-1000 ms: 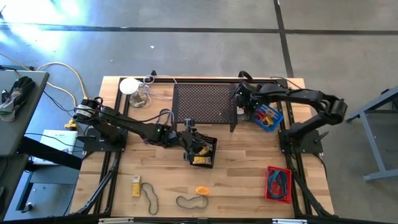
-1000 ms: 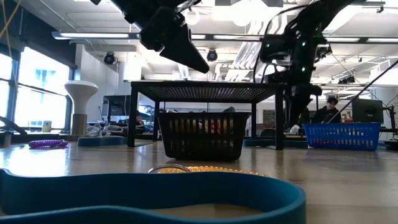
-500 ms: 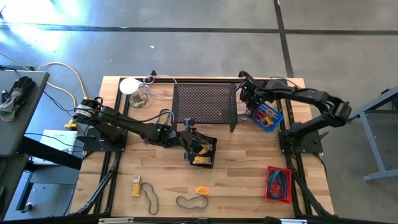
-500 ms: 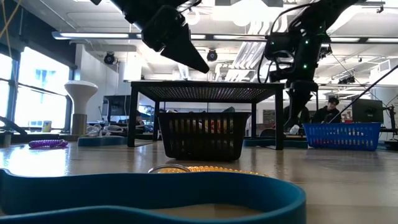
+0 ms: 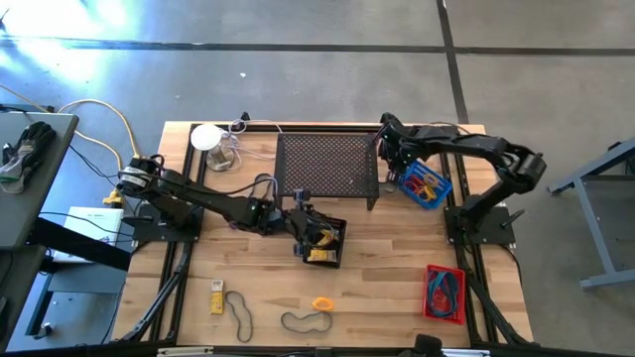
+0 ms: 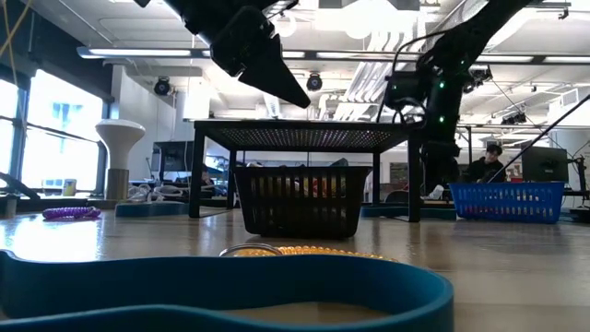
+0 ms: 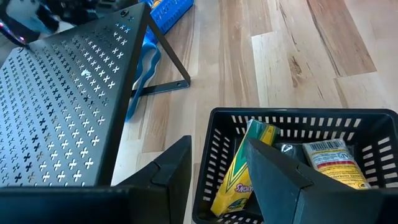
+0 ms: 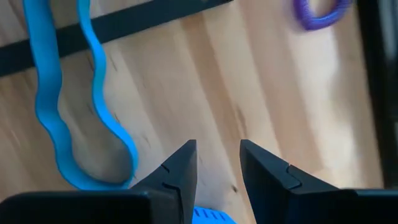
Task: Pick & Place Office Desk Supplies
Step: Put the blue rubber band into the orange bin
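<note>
robotics lab in an open industrial hall

a wooden work table [image 5: 387,248] on a black metal frame stands on a bare concrete floor [image 5: 298,69] crossed by dark seams; yellow cables [image 5: 94,106] trail to equipment beside it, while the level view shows ceiling strip lights [image 6: 138,53], tall windows [image 6: 55,148] and a person seated at a monitor [image 6: 544,164] behind.

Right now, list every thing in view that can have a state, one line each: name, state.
left gripper: open, empty, over the black basket's rim.
right gripper: open, empty, by the stand's right end.
black basket: upright, holds yellow packets.
blue basket: upright, holds coloured items.
red basket: upright, holds items.
black stand: upright, top bare.
blue band: loose on table.
orange ring: loose on table.
</note>
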Controlling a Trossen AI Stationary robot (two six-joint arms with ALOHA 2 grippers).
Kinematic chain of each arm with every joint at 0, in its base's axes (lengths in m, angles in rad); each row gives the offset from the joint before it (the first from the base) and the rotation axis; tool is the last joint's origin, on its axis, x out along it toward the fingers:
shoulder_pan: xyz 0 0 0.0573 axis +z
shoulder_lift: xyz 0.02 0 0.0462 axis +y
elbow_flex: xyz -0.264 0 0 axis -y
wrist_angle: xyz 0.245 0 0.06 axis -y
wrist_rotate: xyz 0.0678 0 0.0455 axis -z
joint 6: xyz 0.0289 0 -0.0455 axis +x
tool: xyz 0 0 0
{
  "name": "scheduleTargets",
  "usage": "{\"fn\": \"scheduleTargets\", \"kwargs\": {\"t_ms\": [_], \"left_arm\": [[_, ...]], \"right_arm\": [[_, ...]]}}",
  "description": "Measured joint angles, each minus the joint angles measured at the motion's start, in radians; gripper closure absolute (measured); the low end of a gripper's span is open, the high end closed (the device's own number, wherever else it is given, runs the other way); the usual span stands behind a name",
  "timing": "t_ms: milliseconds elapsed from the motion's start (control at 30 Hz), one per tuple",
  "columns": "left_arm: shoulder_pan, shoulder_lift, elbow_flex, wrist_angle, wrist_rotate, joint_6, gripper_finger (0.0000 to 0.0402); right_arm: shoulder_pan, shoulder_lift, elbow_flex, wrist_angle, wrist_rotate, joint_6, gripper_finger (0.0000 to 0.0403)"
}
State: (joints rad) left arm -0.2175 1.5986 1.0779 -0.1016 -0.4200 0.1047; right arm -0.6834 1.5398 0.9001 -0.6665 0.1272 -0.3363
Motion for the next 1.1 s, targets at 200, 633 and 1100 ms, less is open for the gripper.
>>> {"fn": "scheduleTargets", "kwargs": {"t_ms": [200,633,1100], "left_arm": [[-0.002,0.0,0.0,0.0,0.001,0.0,0.0257],[-0.002,0.0,0.0,-0.014,0.001,0.0,0.0257],[-0.002,0.0,0.0,-0.03,0.001,0.0,0.0257]], "right_arm": [[0.001,0.051,0.002,0.006,-0.054,0.002,0.0292],[0.03,0.052,0.002,-0.076,-0.106,0.003,0.0292],[0.051,0.054,0.0,-0.148,-0.222,0.069,0.0292]]}}
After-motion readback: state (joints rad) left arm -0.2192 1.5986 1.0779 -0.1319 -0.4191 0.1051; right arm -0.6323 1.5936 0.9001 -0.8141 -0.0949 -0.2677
